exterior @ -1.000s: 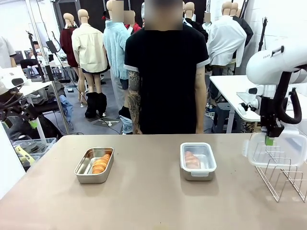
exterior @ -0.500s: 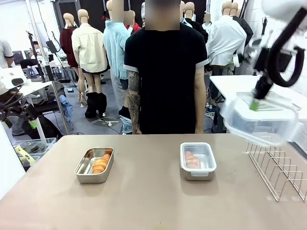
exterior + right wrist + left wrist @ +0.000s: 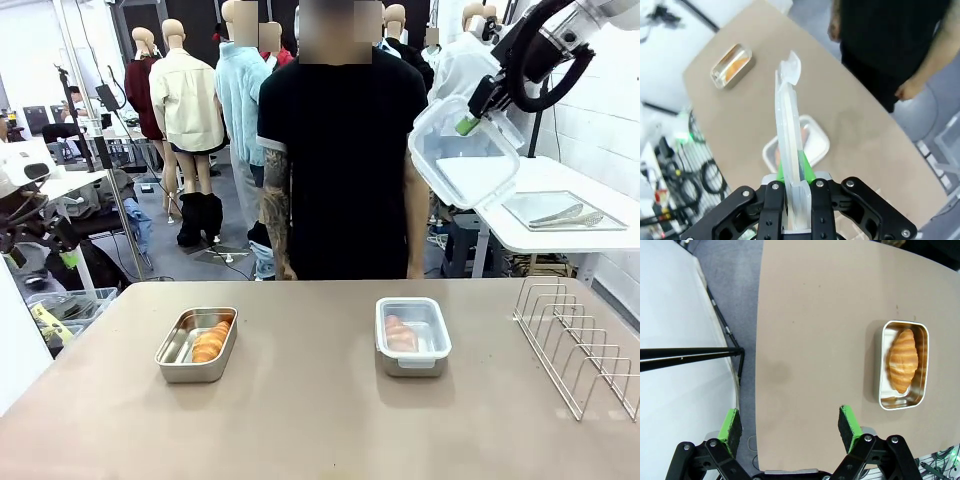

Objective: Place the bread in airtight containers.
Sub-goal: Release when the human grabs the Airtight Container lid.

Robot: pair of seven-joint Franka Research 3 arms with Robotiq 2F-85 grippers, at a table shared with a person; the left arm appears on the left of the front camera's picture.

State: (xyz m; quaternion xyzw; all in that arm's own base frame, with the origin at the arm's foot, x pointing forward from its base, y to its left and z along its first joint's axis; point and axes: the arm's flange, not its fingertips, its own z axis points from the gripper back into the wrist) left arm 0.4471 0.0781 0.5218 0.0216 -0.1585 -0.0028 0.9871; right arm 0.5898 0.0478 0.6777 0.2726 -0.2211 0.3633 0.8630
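An open steel container (image 3: 190, 372) at the table's left holds a croissant (image 3: 211, 340). A second container (image 3: 415, 366) right of the middle has a clear lid on it, with bread (image 3: 398, 333) inside. High at the upper right, my right gripper (image 3: 468, 125) is shut on the edge of another clear lid (image 3: 462, 165), which hangs tilted in the air. The right wrist view shows that lid (image 3: 787, 125) edge-on between the fingers, above the lidded container (image 3: 815, 142). My left gripper (image 3: 790, 425) is open above the table's edge, away from the open container (image 3: 896, 401) and its croissant (image 3: 902, 361).
A wire rack (image 3: 580, 345) stands at the table's right edge. A person (image 3: 345, 150) in a black shirt stands at the far side, arms down. Behind on the right, a white side table (image 3: 520, 235) carries a flat tray with tongs.
My right arm has lifted the clear lid from the wire rack, up and leftward, and it now hangs tilted high above the table's far right. The containers have not moved.
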